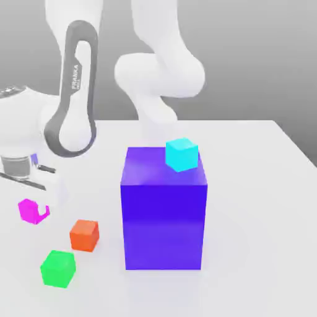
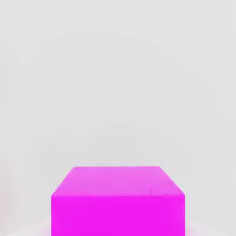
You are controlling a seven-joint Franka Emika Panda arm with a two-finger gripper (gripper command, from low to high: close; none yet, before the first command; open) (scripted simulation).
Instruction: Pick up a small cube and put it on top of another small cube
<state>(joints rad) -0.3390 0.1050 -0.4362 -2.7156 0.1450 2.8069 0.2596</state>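
We see a magenta-pink small cube point(image 1: 28, 210) point(image 2: 118, 200), orange cube point(image 1: 84, 235), green cube point(image 1: 58, 268), cyan cube point(image 1: 182, 154), blue-violet block point(image 1: 164, 217), white table point(image 1: 260, 204)

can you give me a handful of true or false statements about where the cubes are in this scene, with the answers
1. The cyan cube sits on top of the large blue block. True.
2. The magenta cube is stacked on the orange cube. False: it is on the table, apart from the orange cube.
3. The green cube rests on the table. True.
4. The gripper is at the cyan cube. False: it is down at the magenta cube.
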